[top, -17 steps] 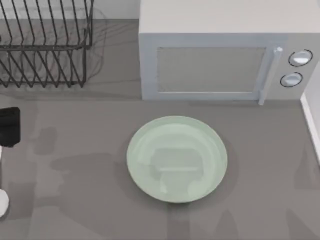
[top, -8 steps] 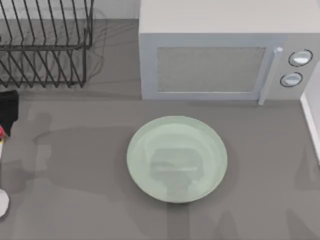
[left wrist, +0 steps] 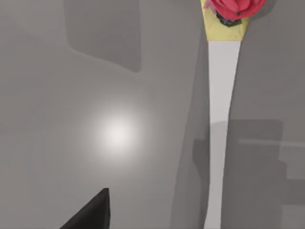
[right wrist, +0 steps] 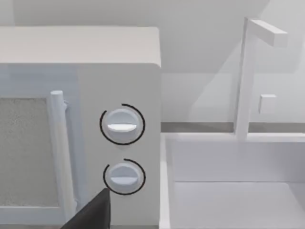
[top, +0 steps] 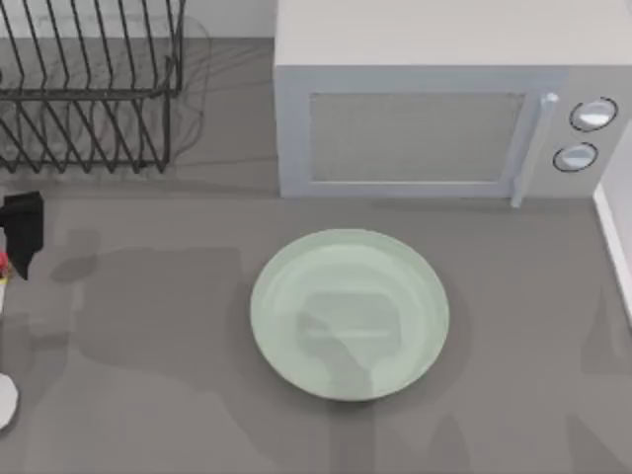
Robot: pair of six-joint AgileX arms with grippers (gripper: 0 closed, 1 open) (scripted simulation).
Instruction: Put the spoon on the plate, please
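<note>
While the glossy round plate (top: 346,314) lies before the boxy microwave (top: 434,118), our left gripper (top: 22,235) hovers at the table's left edge near the thin white spoon (left wrist: 221,119). We cannot tell whether it is open. Our right arm faces the microwave's dials.

Tabletop (top: 148,395): open grey surface on every side of the plate (top: 350,314). Obstacles: microwave (top: 444,109) behind the plate, wire dish rack (top: 89,89) at back left, white sink edge (top: 617,247) along the right.
</note>
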